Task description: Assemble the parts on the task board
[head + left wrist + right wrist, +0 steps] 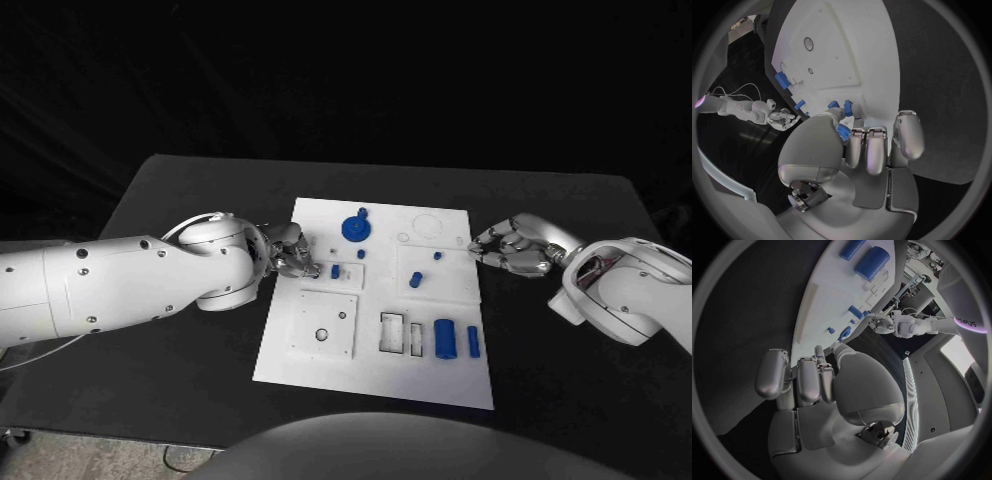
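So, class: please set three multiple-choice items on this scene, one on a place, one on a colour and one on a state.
1. Where does the round blue part lie?
A) on the bare table
B) on the far half of the task board
C) at the board's near edge

2. What colour is the task board?
A) white
B) blue
C) red

3. What is the left hand doing?
A) lying spread flat, far from the board
B) gripping the round blue part
C) pinching a small blue part at the board's left side

Answers: B, the head view shows it towards the far edge; A, the plate is white against the black table; C, the left wrist view shows blue between thumb and fingers.
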You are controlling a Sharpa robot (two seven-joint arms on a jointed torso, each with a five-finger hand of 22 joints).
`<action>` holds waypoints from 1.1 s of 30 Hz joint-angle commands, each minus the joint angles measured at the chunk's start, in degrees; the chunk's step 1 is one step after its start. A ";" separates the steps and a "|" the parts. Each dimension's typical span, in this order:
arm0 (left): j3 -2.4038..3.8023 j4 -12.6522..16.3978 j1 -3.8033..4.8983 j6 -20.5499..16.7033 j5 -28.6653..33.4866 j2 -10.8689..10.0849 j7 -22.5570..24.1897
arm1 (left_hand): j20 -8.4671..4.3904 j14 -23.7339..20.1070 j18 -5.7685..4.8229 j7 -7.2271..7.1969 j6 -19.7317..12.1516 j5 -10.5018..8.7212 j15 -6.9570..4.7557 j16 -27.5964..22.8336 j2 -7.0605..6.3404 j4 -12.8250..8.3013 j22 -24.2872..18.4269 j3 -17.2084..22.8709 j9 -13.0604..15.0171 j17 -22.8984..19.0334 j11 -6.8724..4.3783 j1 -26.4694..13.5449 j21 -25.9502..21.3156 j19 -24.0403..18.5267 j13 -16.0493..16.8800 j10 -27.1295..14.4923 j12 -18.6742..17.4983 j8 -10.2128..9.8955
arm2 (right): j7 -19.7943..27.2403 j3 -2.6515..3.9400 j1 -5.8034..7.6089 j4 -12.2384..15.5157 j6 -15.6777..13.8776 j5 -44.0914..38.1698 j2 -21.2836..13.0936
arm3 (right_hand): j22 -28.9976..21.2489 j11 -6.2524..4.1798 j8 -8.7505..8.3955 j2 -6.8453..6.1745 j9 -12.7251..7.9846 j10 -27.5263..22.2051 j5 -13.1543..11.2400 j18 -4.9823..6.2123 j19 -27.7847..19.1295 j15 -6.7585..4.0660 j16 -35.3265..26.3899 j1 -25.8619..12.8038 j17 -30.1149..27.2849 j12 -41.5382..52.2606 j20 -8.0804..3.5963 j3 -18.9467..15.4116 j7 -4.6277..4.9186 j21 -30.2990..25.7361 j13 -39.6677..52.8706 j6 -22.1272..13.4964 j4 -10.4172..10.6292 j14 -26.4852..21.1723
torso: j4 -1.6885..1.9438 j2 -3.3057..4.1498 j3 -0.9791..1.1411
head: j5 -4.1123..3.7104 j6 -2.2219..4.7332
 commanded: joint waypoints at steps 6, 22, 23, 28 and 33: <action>-0.20 0.12 -0.28 -0.87 -1.12 -0.23 -0.98 | -0.13 6.11 -0.12 -0.11 0.36 -0.40 -0.32 0.14 0.09 -0.03 10.52 0.45 -0.05 15.09 -0.48 0.59 0.17 0.01 15.09 6.10 0.13 0.20 | -0.06 0.00 -0.05 -0.03 0.55 -0.09 -0.06 | 7.18 0.07 -0.33 -0.06 0.08 0.47 0.23 0.71 -0.28 0.39 -0.33 0.33 -0.09 -0.17 -0.03 0.27 0.18 -0.11 4.51 0.05 -0.06 2.37 | -0.03 -0.04 0.00 | -0.09 0.01; 0.23 0.44 -0.28 -3.53 -1.98 -0.41 -1.21 | -0.19 6.11 -0.21 -0.17 0.70 -0.57 -0.41 0.14 -0.03 0.19 10.65 0.71 -0.01 15.09 -0.55 0.57 0.57 0.38 15.09 6.10 0.13 0.44 | 0.03 0.00 -0.13 -0.08 0.43 -0.09 -0.07 | 7.13 0.08 -0.39 -0.12 0.10 0.40 0.26 0.74 -0.33 0.41 -0.39 0.33 -0.16 -0.27 -0.01 0.29 0.21 -0.28 4.40 -0.02 -0.10 2.36 | 0.03 -0.06 0.04 | -0.01 0.01; 0.27 0.47 -0.28 -3.55 -1.98 -0.42 -1.20 | -0.20 6.11 -0.23 -0.20 0.79 -0.59 -0.43 0.14 -0.06 0.23 10.67 0.77 0.00 15.09 -0.57 0.57 0.65 0.45 15.09 6.10 0.13 0.51 | 0.03 0.00 -0.13 -0.08 0.44 -0.09 -0.07 | 7.13 0.08 -0.39 -0.12 0.10 0.40 0.26 0.74 -0.33 0.41 -0.39 0.33 -0.16 -0.27 -0.01 0.29 0.21 -0.28 4.40 -0.02 -0.10 2.36 | 0.03 -0.03 0.04 | 0.00 0.01; 0.35 0.53 -0.27 -2.94 -1.38 -0.40 -1.32 | -0.24 6.11 -0.23 -0.24 0.96 -0.63 -0.47 0.14 -0.07 0.38 10.67 0.88 0.02 15.09 -0.61 0.50 0.66 0.49 15.09 6.10 0.13 0.62 | -0.01 0.00 -0.14 -0.06 0.51 -0.09 -0.08 | 7.13 0.08 -0.39 -0.12 0.10 0.40 0.26 0.74 -0.33 0.41 -0.39 0.33 -0.16 -0.27 -0.01 0.29 0.21 -0.28 4.40 -0.02 -0.10 2.36 | -0.01 0.00 0.03 | 0.06 0.01; 0.35 0.60 -0.28 -2.20 -0.92 -0.36 -1.46 | -0.25 6.11 -0.21 -0.25 1.02 -0.68 -0.49 0.14 -0.02 0.51 10.66 0.96 0.03 15.09 -0.63 0.45 0.62 0.47 15.09 6.10 0.13 0.67 | -0.06 0.00 -0.15 -0.03 0.57 -0.09 -0.11 | 7.13 0.08 -0.39 -0.12 0.10 0.40 0.26 0.74 -0.33 0.41 -0.39 0.33 -0.16 -0.27 -0.01 0.29 0.21 -0.28 4.40 -0.02 -0.10 2.36 | 0.02 -0.01 0.03 | 0.11 0.01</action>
